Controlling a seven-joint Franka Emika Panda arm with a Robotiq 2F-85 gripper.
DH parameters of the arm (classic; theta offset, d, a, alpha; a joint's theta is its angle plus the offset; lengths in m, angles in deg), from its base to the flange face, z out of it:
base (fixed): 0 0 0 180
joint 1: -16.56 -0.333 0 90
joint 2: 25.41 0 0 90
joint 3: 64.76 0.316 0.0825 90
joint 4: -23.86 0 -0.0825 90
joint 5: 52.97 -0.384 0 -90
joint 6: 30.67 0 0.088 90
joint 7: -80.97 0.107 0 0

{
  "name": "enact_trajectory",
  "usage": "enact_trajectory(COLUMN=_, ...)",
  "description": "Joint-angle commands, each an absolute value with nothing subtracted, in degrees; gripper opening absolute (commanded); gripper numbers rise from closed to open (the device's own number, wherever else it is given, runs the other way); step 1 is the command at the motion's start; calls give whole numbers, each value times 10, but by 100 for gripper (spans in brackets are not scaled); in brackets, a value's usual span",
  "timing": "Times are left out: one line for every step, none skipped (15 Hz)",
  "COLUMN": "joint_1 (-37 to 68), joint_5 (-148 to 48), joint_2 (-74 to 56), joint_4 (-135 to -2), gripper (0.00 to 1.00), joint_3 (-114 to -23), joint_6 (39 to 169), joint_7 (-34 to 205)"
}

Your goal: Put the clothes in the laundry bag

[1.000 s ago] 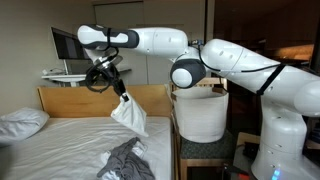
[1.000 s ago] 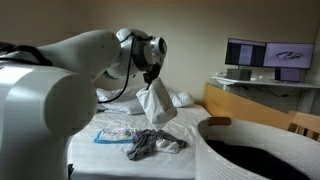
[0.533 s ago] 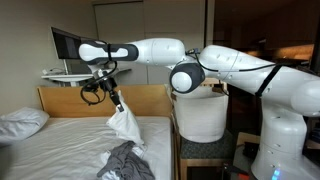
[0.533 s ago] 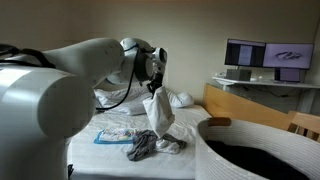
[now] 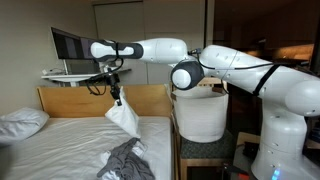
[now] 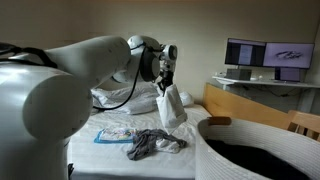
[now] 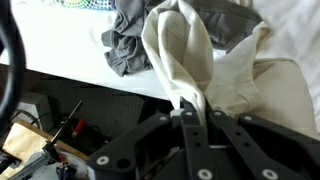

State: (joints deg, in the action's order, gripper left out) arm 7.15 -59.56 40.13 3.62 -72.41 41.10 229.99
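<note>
Holding a white garment by a bunched corner, my pincer is clamped down on the fabric with almost no gap between its tips. In the wrist view the cloth spreads away from my pincer toward the top of the frame. The garment hangs free in the air, clear of the bed, in the middle of both exterior views.

A heap of grey clothes lies crumpled on the white sheet, lower in the frame than the hanging piece, and apart from it. In the wrist view the grey clothes show at upper left, partly behind the white garment.

The laundry bag stands open beside the bed, just right of centre, under my arm. In an exterior view its wide rim fills the lower right. A pillow rests at the left edge.
</note>
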Motion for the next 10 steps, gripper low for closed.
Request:
enact_trajectory(joint_1=70, joint_5=-595, joint_2=401, joint_4=36, gripper=6, joint_3=-723, joint_6=411, joint_7=2300)
enact_trajectory(joint_1=71, joint_5=-610, joint_2=398, joint_4=33, gripper=6, joint_3=-741, joint_6=421, joint_7=2300)
enact_trajectory(joint_1=71, joint_5=-640, joint_2=389, joint_4=23, gripper=6, joint_3=-777, joint_6=434, joint_7=2300)
enact_trajectory(joint_1=72, joint_5=-673, joint_2=380, joint_4=13, gripper=7, joint_3=-815, joint_6=449, joint_7=2300)
enact_trajectory(joint_1=70, joint_5=-707, joint_2=368, joint_4=-3, gripper=7, joint_3=-854, joint_6=466, joint_7=2300)
enact_trajectory(joint_1=66, joint_5=-747, joint_2=353, joint_4=-25, gripper=7, joint_3=-900, joint_6=488, joint_7=2300)
enact_trajectory(joint_1=60, joint_5=-781, joint_2=340, joint_4=-48, gripper=7, joint_3=-943, joint_6=511, joint_7=2300)
enact_trajectory(joint_1=52, joint_5=-811, joint_2=328, joint_4=-70, gripper=7, joint_3=-983, joint_6=530, joint_7=2300)
enact_trajectory(joint_1=43, joint_5=-843, joint_2=314, joint_4=-95, gripper=7, joint_3=-1020, joint_6=547, joint_7=2300)
enact_trajectory(joint_1=31, joint_5=-874, joint_2=299, joint_4=-119, gripper=7, joint_3=-1056, joint_6=560, joint_7=2300)
